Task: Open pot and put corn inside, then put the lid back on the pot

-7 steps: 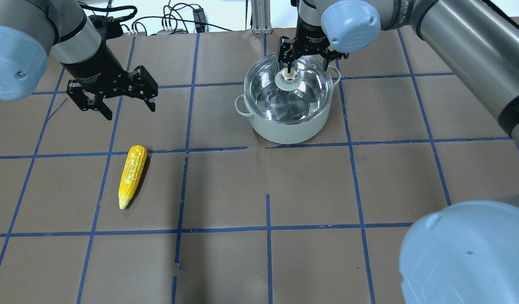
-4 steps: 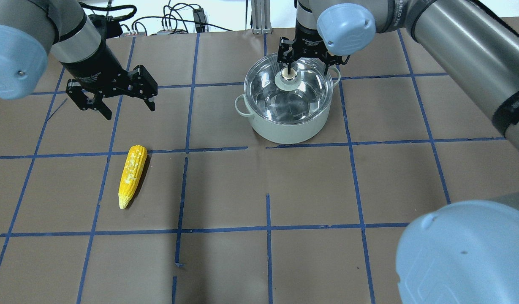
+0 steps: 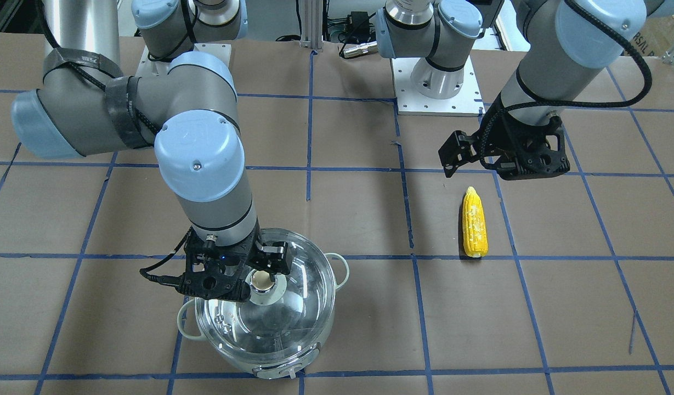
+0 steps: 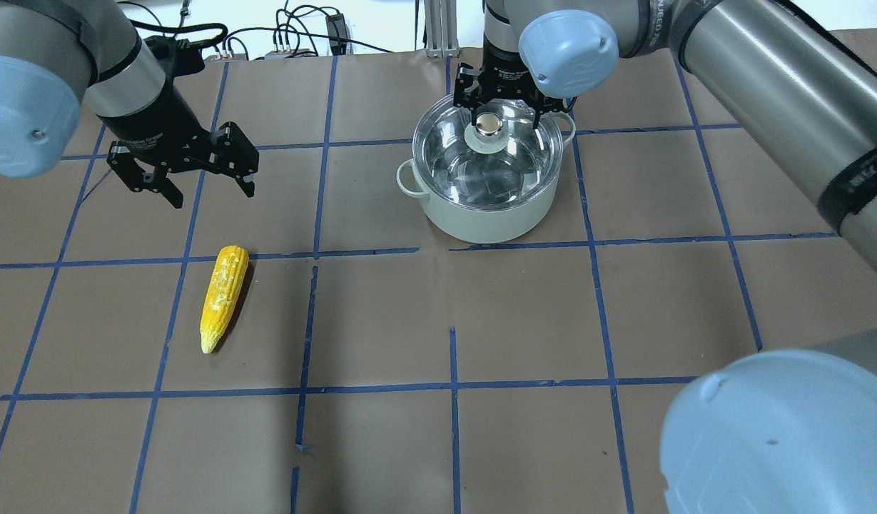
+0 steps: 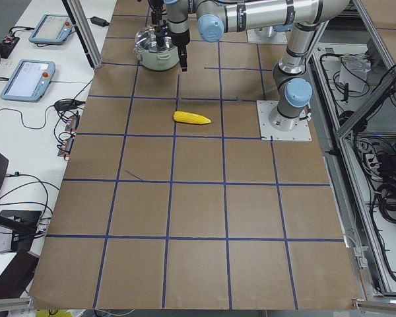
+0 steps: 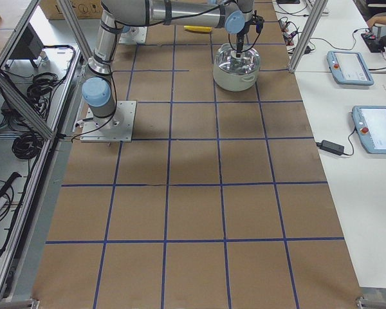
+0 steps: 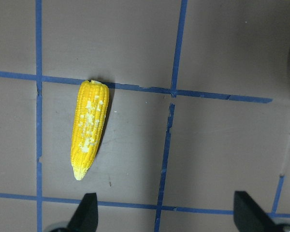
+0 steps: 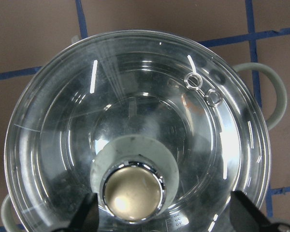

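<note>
Top centre: right gripper [image 4: 497, 114], fingers spread, straddles the knob of the clear domed glass lid [image 4: 492, 163], seemingly to lift; left gripper [image 4: 213, 194] hovers open near yellow corn cob [image 4: 224, 296].

The pot [image 4: 484, 214] stands on the far part of the counter [image 4: 524, 321], right of centre, with the glass lid [image 4: 481, 164] seated on it. The right gripper [image 4: 504, 107] hangs over the far side of the lid, its fingers [image 4: 469, 96] spread wide on either side of the shiny knob [image 4: 488, 123] and not touching it. The corn [image 4: 224, 298] lies flat on the left part of the counter, well apart from the pot, its tip pointing towards the near edge. The left gripper [image 4: 210, 191] hovers above and just beside the corn, fingers apart and empty. Blue tape lines [image 4: 452, 385] cross the brown counter in a grid
</note>
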You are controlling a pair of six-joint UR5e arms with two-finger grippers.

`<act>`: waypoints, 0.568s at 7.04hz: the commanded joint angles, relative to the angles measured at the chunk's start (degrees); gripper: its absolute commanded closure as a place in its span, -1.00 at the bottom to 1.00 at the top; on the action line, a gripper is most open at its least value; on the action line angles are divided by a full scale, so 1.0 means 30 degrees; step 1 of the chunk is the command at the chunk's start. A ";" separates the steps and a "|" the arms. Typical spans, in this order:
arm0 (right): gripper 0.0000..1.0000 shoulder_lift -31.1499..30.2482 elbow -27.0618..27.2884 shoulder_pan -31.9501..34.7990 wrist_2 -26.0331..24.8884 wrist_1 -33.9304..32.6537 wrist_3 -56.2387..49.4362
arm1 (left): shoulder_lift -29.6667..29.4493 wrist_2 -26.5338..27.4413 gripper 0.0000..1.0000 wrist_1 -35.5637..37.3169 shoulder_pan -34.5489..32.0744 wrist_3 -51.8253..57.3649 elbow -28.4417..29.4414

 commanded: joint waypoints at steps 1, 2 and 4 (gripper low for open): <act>-0.84 0.0595 -0.0481 0.0182 -0.0033 -0.0019 0.0223 | -0.0133 -0.0016 -1.00 0.3199 0.0589 0.2730 -0.2976; -0.84 0.0802 -0.0541 0.0182 -0.0034 -0.0107 0.0223 | -0.0452 0.0013 -1.00 0.6489 0.0619 0.2971 -0.4471; -0.83 0.0775 -0.0424 0.0386 -0.0034 -0.0225 0.0165 | -0.0746 0.0217 -1.00 0.8512 0.1578 0.4600 -0.5684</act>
